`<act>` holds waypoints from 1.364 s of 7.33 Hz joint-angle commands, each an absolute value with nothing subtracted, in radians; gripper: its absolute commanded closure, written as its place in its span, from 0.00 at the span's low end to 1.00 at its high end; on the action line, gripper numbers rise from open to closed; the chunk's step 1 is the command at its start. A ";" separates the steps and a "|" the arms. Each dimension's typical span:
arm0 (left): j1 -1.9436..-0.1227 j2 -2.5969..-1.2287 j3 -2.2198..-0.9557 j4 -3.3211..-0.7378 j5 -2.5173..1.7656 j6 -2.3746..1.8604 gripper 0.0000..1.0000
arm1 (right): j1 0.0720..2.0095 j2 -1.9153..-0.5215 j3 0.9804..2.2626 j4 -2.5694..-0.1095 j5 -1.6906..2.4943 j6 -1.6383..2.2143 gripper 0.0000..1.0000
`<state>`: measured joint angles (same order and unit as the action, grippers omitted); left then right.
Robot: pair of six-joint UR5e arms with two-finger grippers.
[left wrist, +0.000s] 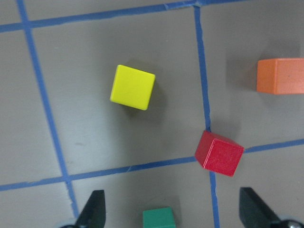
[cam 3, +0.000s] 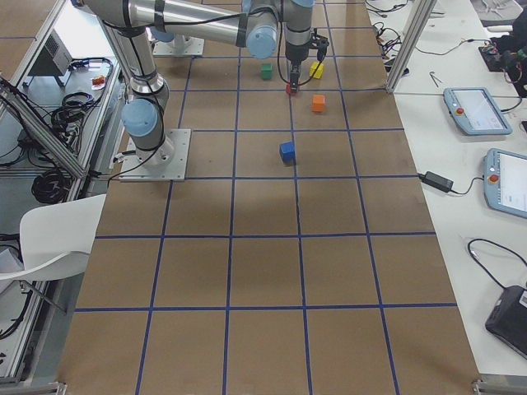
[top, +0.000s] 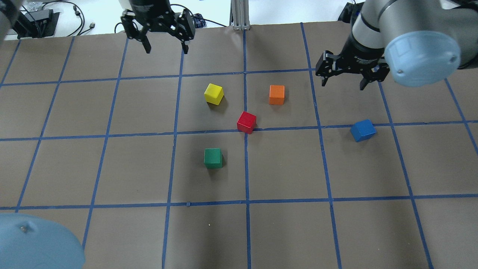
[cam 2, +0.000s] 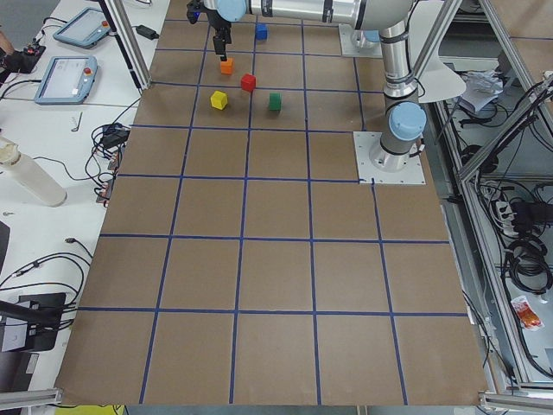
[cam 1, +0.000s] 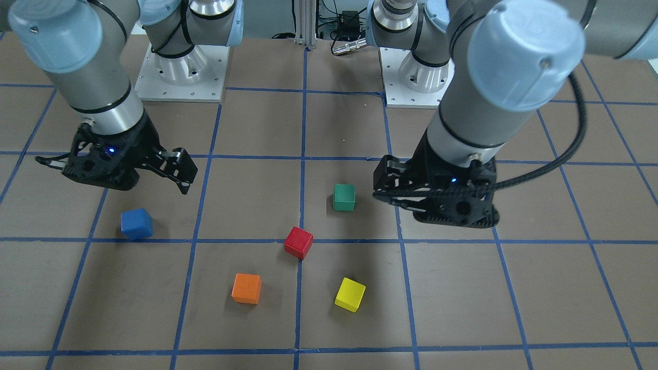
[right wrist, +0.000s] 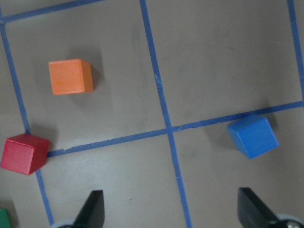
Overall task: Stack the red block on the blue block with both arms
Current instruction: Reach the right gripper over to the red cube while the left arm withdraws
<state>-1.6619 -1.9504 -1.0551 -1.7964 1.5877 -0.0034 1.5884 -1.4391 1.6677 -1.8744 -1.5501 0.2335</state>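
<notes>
The red block (cam 1: 298, 242) sits on the brown table near the middle, on a blue tape line, and shows in the overhead view (top: 246, 122). The blue block (cam 1: 136, 224) lies apart from it, on the robot's right (top: 363, 130). My left gripper (top: 166, 48) is open and empty, held high. Its wrist view shows the red block (left wrist: 219, 153) ahead and to the right of the fingers. My right gripper (top: 343, 85) is open and empty, above the table beside the blue block. Its wrist view shows the blue block (right wrist: 252, 136) on the right and the red block (right wrist: 23, 153) at the left edge.
A green block (top: 213, 158), a yellow block (top: 214, 93) and an orange block (top: 276, 94) stand around the red one, each apart from it. The table (top: 112, 168) is covered with brown paper and a blue tape grid. The arm bases (cam 1: 180, 77) stand at the robot's edge.
</notes>
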 commanded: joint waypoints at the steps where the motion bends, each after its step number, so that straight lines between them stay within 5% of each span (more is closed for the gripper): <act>1: -1.637 -1.883 -1.038 -1.856 1.687 0.009 0.00 | 1.702 -1.347 1.666 -1.995 -1.539 0.467 0.00; 5: -1.641 -1.694 -1.306 -1.855 1.591 -0.014 0.05 | 1.834 -1.171 1.661 -2.163 -1.539 0.721 0.00; 6: -1.635 -1.636 -1.384 -1.842 1.591 -0.014 0.00 | 1.860 -1.146 1.654 -2.169 -1.539 0.750 0.00; 10: -1.640 -1.549 -1.451 -1.876 1.640 -0.006 0.00 | 1.925 -1.010 1.557 -2.148 -1.534 0.816 0.00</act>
